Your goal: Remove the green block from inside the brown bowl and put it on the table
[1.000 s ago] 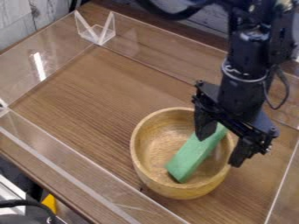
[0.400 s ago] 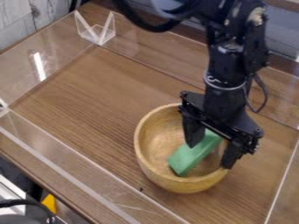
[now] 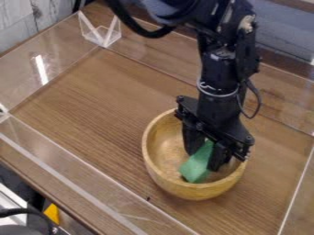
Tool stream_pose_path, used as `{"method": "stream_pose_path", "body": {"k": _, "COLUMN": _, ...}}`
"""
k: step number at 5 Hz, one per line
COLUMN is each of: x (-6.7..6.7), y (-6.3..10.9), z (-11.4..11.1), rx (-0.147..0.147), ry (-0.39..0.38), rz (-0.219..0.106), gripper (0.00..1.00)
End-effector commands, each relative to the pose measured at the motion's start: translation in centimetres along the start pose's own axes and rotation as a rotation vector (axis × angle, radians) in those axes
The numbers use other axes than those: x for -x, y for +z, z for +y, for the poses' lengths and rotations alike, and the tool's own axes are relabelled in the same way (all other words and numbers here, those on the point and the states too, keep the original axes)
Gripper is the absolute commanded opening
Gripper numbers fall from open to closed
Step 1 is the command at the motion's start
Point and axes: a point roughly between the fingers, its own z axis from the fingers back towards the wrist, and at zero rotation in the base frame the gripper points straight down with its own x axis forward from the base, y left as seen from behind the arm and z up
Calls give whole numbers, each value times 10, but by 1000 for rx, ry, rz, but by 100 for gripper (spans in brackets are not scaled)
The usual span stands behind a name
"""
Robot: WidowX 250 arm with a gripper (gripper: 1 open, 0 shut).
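Observation:
The brown bowl point(image 3: 156, 151) sits on the table point(image 3: 105, 101) toward the front right. Inside it the green block point(image 3: 196, 167) leans tilted, its lower end on the bowl's floor and its upper end rising toward the far rim. My gripper point(image 3: 208, 153) points straight down into the bowl. Its black fingers point(image 3: 189, 143) stand on either side of the block's upper half and press against it. The top of the block is hidden behind the fingers.
Clear acrylic walls point(image 3: 55, 174) run around the table's edges. A small clear folded stand point(image 3: 99, 29) sits at the back left. Bare wood-grain surface stretches left of and behind the bowl.
The arm has moved left and sunk into the bowl. The fingers, wide apart earlier, have drawn in onto the green block, which now stands steeper.

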Motion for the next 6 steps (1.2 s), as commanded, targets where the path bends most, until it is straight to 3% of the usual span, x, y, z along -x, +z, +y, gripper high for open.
{"method": "stream_pose_path", "body": {"k": 1, "x": -9, "y": 21, "z": 2, "rx": 15, "ry": 55, "rz": -54, "gripper": 0}}
{"method": "stream_pose_path", "body": {"k": 2, "x": -11, "y": 40, "z": 4, "rx": 30, "ry": 63, "rz": -77, "gripper": 0}}
{"method": "stream_pose_path", "body": {"k": 3, "x": -14, "y": 91, "z": 15, "rx": 46, "ry": 125, "rz": -145, "gripper": 0}}
{"method": "stream_pose_path", "body": {"k": 4, "x": -5, "y": 126, "z": 49, "rx": 38, "ry": 187, "rz": -188, "gripper": 0}}
{"method": "stream_pose_path", "body": {"k": 5, "x": 10, "y": 117, "z": 81, "rx": 15, "ry": 210, "rz": -178, "gripper": 0}}
{"method": "stream_pose_path", "body": {"k": 6, "x": 17, "y": 98, "z": 96, "rx": -5, "ry": 229, "rz": -179, "gripper": 0}}
